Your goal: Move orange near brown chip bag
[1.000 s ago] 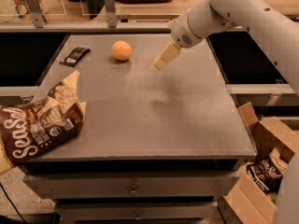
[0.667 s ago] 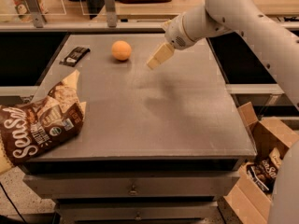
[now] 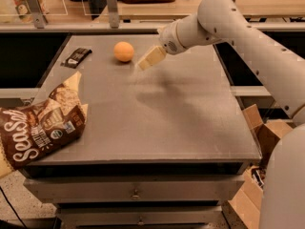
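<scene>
The orange point(image 3: 124, 51) is a small round fruit sitting on the grey table top point(image 3: 181, 123) near its far edge. The brown chip bag point(image 3: 40, 125) with white "Sea Salt" lettering lies crinkled at the table's front left, overhanging the left edge. My gripper point(image 3: 145, 62) hangs above the table just right of the orange, a short gap away, with its cream-coloured fingers pointing down and left toward it. It holds nothing.
A small flat black snack wrapper point(image 3: 76, 57) lies at the far left of the table. Open cardboard boxes point(image 3: 259, 132) stand on the floor to the right. A counter with clear dividers point(image 3: 111, 4) runs behind the table.
My arm has swung left, bringing the gripper closer to the orange. The orange and the chip bag have not moved.
</scene>
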You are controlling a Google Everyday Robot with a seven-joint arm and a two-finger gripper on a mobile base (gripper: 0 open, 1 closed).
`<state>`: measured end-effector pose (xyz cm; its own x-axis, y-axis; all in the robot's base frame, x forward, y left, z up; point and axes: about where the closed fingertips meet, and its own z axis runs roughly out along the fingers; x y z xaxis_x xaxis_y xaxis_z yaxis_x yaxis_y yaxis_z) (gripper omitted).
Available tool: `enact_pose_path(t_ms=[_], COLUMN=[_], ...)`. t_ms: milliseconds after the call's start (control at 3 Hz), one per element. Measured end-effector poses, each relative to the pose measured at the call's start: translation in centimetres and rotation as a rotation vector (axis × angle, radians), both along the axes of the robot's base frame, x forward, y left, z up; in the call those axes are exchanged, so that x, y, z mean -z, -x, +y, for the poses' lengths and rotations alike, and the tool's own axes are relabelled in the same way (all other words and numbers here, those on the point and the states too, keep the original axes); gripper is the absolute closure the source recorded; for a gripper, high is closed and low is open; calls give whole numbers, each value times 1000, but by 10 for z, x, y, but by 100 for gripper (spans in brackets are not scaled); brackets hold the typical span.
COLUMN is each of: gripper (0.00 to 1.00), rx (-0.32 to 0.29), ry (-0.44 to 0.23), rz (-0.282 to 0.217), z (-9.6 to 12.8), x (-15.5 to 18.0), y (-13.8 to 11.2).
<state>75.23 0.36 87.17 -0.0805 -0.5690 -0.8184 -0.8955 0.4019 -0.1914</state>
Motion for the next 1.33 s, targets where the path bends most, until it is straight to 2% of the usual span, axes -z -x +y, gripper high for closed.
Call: enact_pose_path(t_ms=[667, 1333], gripper=[0, 0], rx=[9, -23], ry=[-36, -44], rz=[11, -1], z=[36, 59], x=[19, 25], y=[-22, -32])
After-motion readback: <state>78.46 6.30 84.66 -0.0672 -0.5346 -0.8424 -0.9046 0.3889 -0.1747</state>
